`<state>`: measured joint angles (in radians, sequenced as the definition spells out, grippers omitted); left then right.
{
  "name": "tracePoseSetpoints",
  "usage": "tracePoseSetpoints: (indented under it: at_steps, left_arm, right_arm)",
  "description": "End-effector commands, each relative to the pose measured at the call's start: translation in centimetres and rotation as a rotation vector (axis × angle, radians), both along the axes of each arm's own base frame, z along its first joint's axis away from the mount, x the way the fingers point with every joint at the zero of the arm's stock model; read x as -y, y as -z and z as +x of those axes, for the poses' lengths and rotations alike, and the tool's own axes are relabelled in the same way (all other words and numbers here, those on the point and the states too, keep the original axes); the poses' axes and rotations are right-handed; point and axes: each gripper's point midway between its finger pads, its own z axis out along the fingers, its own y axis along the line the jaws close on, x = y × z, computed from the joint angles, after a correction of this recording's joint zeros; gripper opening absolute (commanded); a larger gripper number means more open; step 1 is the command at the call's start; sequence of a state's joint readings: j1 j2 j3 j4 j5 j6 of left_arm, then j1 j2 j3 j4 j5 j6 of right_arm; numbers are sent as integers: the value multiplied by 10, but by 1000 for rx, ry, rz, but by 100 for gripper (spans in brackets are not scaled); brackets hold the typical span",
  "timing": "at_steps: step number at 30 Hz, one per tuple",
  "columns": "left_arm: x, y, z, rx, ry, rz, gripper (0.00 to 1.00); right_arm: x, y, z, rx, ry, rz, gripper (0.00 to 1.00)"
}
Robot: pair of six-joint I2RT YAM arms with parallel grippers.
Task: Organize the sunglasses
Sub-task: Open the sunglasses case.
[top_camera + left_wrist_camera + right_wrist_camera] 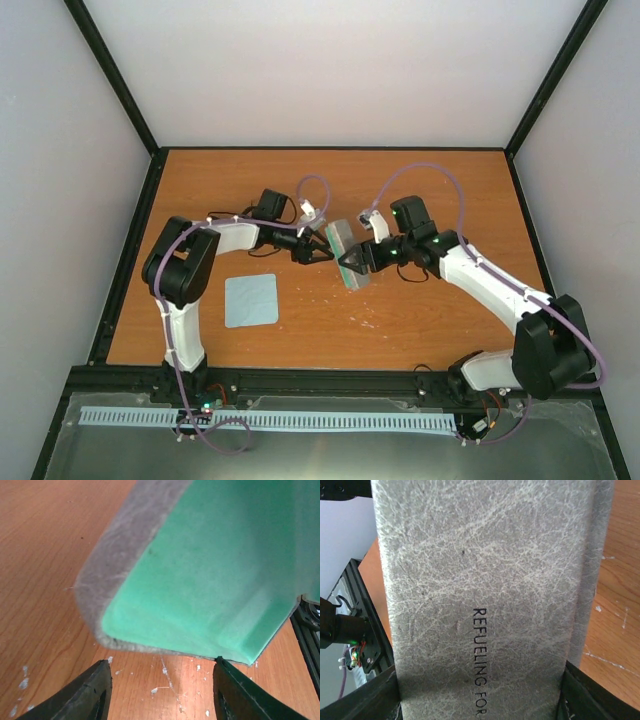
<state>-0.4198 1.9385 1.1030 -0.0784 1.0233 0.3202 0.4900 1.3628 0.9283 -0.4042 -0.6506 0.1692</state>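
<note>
Top external view puts both arms meeting mid-worktop point(420, 330) over the grey case point(338, 238), which stands open and tilted between them. The right wrist view shows the right fingers point(592, 697) pressed to either side of the case's lettered grey shell, so I read that arm as holding it. The left wrist view shows the left fingers point(95, 695) spread wide with nothing between them. They sit just under the lip of the teal lining point(210, 570), with one tip at or touching its corner. I cannot find the sunglasses in any view; they may lie inside the case, hidden by its walls, but I can't confirm that. My guess is that the step in hand is managing the lid, either closing it or holding it open. The next move calls for the left arm to push or pinch that lip while the right arm keeps the body steady. Room is tight only where the two sets of fingers nearly meet. The case is well apart from the black rail point(128, 255), and the light blue cloth point(250, 300) lies apart on the near left, leaving bare wood beyond.
</note>
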Motion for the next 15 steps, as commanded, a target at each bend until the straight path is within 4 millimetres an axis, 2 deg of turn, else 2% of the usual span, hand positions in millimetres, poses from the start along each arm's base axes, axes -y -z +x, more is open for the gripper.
tracePoseSetpoints:
  at_steps: [1, 4, 6, 10, 12, 15]
  left_arm:
    - [4, 10, 40, 128, -102, 100, 55]
    - [3, 10, 44, 139, -115, 116, 55]
    - [1, 6, 43, 153, -121, 122, 57]
    - [-9, -2, 38, 214, -142, 156, 79]
    - [-16, -7, 34, 254, -153, 177, 97]
    - [-32, -12, 26, 298, -177, 201, 100]
  right_arm:
    - [-32, -57, -41, 49, -237, 225, 26]
    - [-29, -48, -36, 44, -205, 194, 26]
    - [-22, -33, -23, 44, -127, 119, 26]
    - [-8, -3, 2, -17, -35, 54, 27]
    - [0, 13, 14, -62, 0, 33, 27]
    - [7, 29, 33, -136, 28, 44, 27]
